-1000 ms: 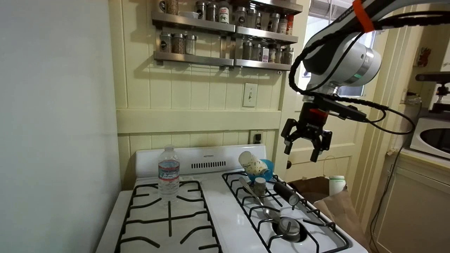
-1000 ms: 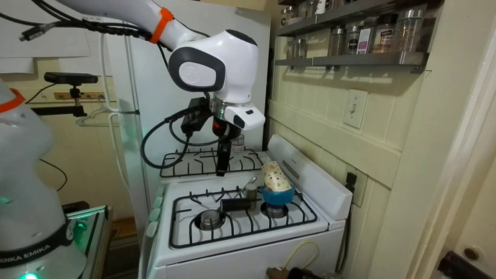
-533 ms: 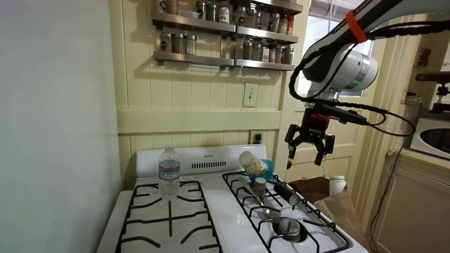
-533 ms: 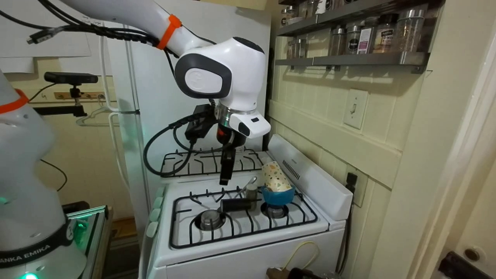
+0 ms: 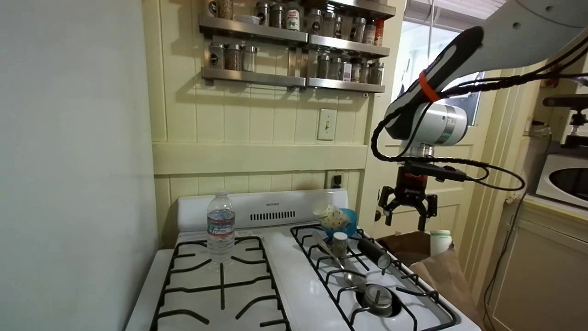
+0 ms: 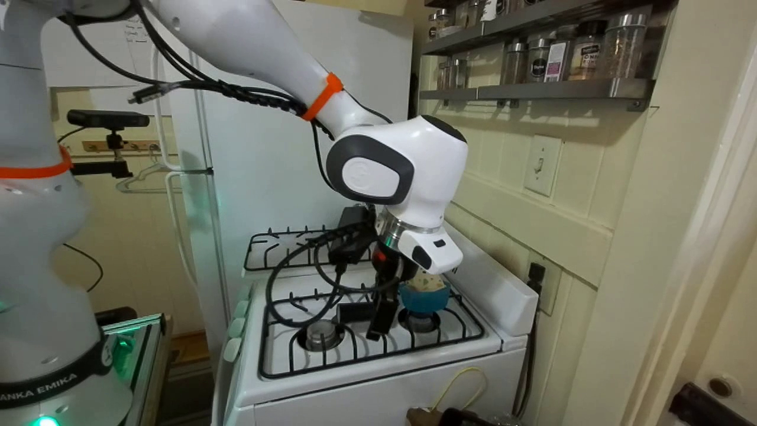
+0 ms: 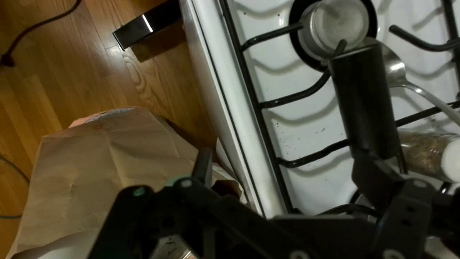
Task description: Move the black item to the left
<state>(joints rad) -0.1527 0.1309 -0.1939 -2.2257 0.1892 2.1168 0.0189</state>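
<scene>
Below one side of the wide-spread tool (image 5: 405,225), the black cylinder (image 7: 364,102) lies on the grate (image 7: 287,101); below the other side, a brown paper bag (image 7: 104,165) holds a white container (image 5: 440,242). Near the tool, a speckled cup (image 6: 426,282) leans in a blue bowl (image 6: 424,300).

Black item (image 7: 364,104) smooth; stove (image 5: 298,285) glossy; floor (image 7: 93,82) wood; bag (image 7: 107,165) paper.
</scene>
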